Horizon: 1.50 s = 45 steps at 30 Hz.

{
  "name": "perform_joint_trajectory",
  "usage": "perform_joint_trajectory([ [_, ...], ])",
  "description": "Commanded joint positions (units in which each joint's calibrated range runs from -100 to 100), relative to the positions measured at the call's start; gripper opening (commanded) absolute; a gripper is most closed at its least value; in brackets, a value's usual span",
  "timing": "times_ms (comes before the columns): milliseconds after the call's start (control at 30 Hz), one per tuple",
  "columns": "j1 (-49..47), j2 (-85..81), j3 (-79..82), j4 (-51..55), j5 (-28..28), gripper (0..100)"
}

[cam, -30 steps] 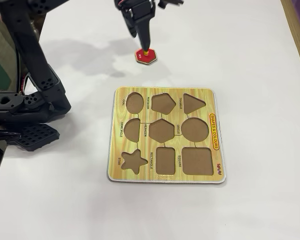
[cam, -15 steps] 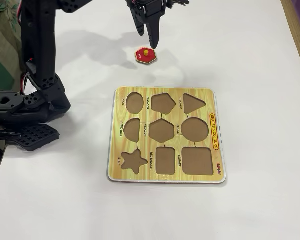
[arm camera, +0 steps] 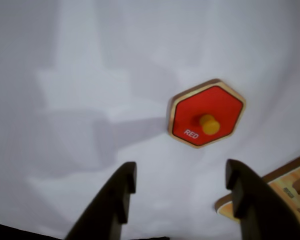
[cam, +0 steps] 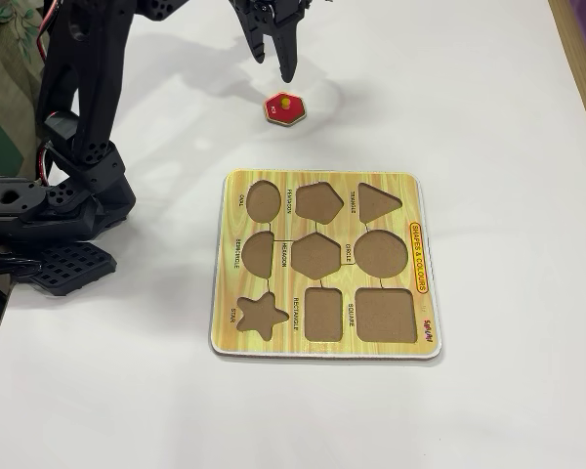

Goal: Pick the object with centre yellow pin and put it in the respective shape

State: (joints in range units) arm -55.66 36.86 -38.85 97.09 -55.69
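- Red hexagon piece (arm camera: 206, 113): flat on table (cam: 488, 117), at my wrist view's two o'clock, ungrasped.
- Gripper (arm camera: 182, 186): fingers spread, empty, poised to straddle the knob (arm camera: 209, 124).
- Hexagon cutout (cam: 315, 254): empty, awaiting it.

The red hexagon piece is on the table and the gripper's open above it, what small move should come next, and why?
Probably shift the gripper toward the red hexagon piece, then lower it. In the wrist view the yellow knob sits ahead of the open fingers, nearer the right one, not between them, and the piece lies flat, untouched.
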Motion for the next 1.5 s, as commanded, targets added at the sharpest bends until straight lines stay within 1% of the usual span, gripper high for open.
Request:
perform_joint_trajectory([
  [0, -0.1, 0.5, -4.1, 0.6, -0.1, 21],
  [267, 3.1, 3.6, -3.9, 0.5, 0.2, 21],
  [733, 8.8, 3.6, -3.3, 0.5, 0.2, 21],
  [1467, 7.4, 7.4, -4.0, 0.5, 0.3, 21],
])
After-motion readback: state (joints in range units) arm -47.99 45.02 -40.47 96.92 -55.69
